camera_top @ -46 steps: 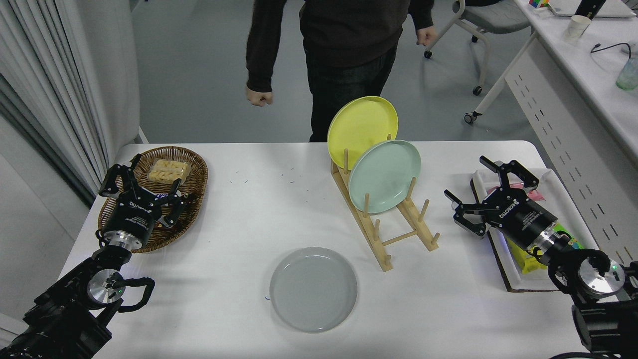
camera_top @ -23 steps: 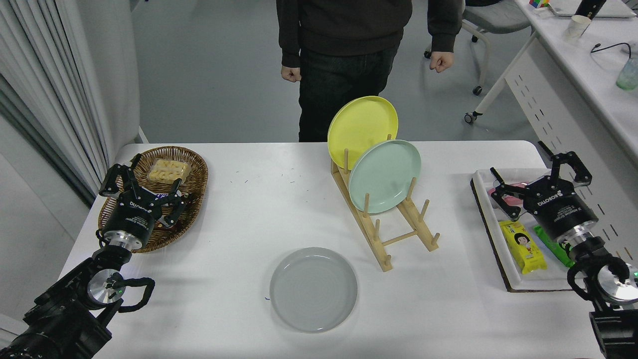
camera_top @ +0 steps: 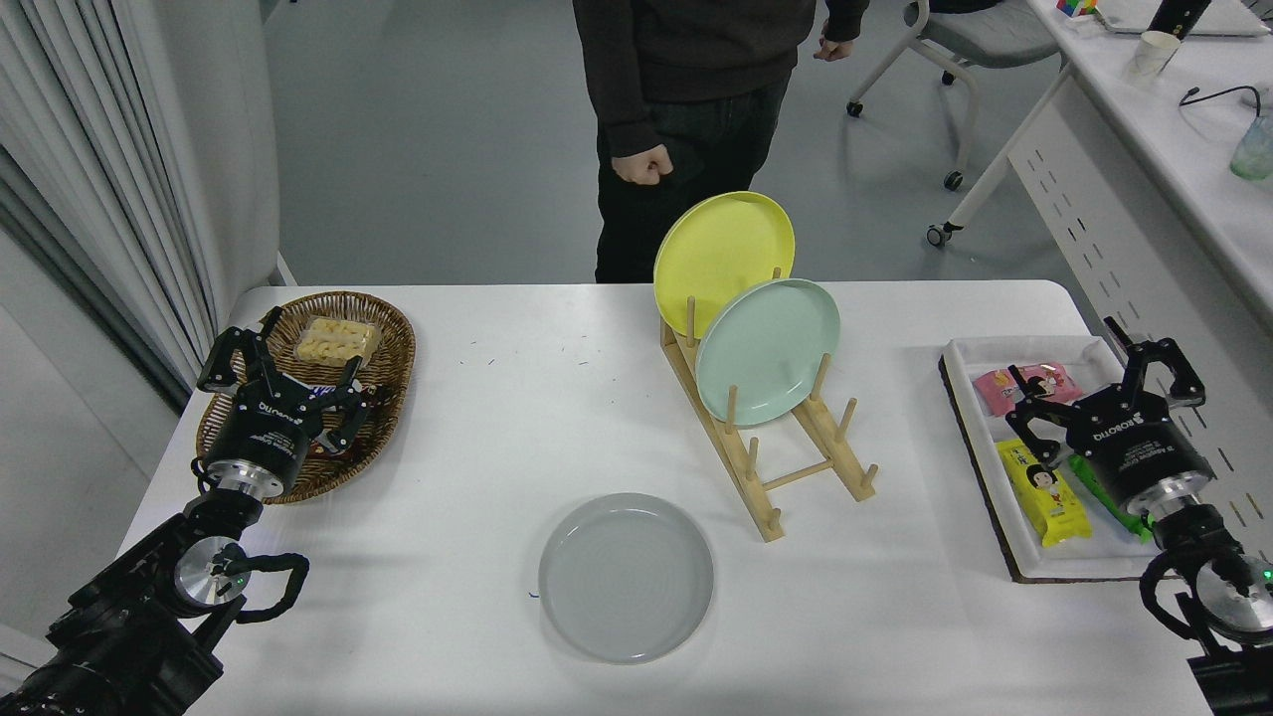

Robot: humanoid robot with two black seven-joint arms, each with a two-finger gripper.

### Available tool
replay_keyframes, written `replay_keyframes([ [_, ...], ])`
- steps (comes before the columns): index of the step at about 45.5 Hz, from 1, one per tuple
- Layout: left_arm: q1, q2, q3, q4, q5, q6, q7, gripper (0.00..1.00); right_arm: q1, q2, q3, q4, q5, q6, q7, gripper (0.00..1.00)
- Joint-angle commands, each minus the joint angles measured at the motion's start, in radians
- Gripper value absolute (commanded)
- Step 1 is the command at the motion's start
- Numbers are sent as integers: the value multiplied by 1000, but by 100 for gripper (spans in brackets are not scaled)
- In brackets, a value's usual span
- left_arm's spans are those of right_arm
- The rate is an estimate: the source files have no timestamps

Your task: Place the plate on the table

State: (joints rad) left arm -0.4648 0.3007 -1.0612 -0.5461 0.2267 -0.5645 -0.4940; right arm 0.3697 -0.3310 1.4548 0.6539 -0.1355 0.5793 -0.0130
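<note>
The large white rectangular worktop (camera_top: 517, 398) with rounded corners carries everything here. At its far edge stands a person in dark clothes (camera_top: 686, 119), one fist (camera_top: 641, 164) hanging by the hip. The two black robot arms come in from the bottom corners. Right of centre, a light wooden peg rack (camera_top: 786, 462) holds a round yellow plate (camera_top: 723, 249) and a round mint-green plate (camera_top: 767, 350), both leaning upright. The round, glossy pale grey plate (camera_top: 626, 577) lies flat on the worktop near the front edge, left of the rack and apart from it. A brown wicker basket (camera_top: 383, 383) sits at the left, a white tray (camera_top: 980, 438) of snack packets at the right. The left end effector (camera_top: 283, 373) hovers over the basket, fingers spread, holding nothing. The right end effector (camera_top: 1099, 383) hangs over the tray, fingers spread wide and empty.
</note>
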Motion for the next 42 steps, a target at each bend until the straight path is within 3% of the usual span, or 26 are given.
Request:
replay_keyframes([
  [1, 0, 0, 1, 0, 0, 0, 0, 98, 24, -33, -14, -53, -39, -21, 82, 99],
  [42, 0, 0, 0, 0, 0, 0, 0, 98, 43, -10, -16, -82, -6, -21, 84, 99],
])
